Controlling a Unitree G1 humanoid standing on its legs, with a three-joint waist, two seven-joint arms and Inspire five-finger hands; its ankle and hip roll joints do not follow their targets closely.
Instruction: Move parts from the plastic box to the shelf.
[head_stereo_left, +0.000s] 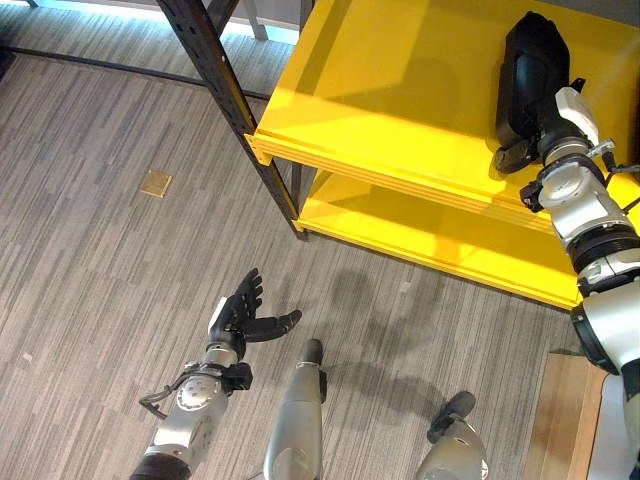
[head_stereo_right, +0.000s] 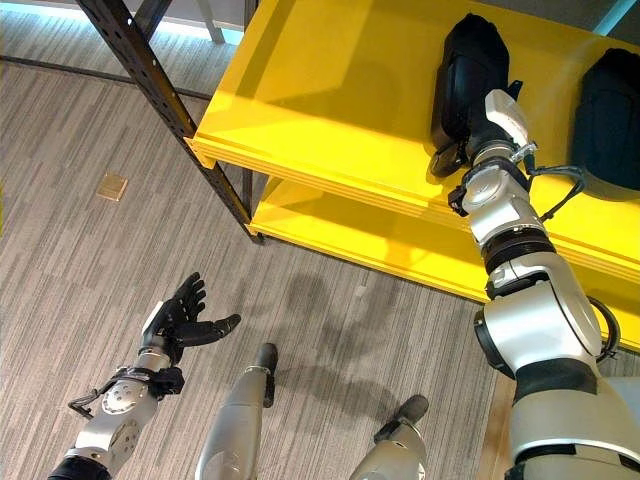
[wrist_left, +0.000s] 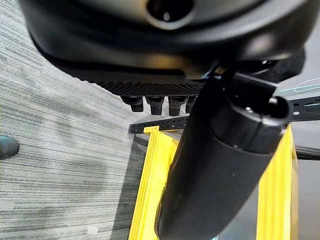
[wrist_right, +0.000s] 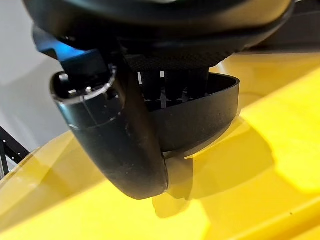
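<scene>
Right eye view shows my right hand (head_stereo_right: 470, 125) up on the top board of the yellow shelf (head_stereo_right: 330, 90), with a black part (head_stereo_right: 470, 65) right at it. My right wrist view shows my thumb and fingers curled around the curved black edge of that part (wrist_right: 200, 117), so I am pinching it. The part looks like it is touching the yellow board, or very nearly, but I cannot be sure it is all the way down.

One more black part (head_stereo_right: 608, 120) already sits on the same board, off to the right side. So I think one part is done, and this one is almost done. I have not let go yet. After that I think I would have to go back for more parts.

My left hand (head_stereo_left: 245, 315) is down low over the grey floor (head_stereo_left: 100, 260), well apart from the shelf. Its fingers are spread out and it holds nothing.

Some things are hard to see. I cannot tell how many parts are left to move. The second part on the shelf is cut off at the picture's edge, so I cannot make out its whole shape. My right fingers are partly hidden behind the part I hold. A small tan square (head_stereo_left: 155, 183) lies on the floor, and I cannot tell what it is.
</scene>
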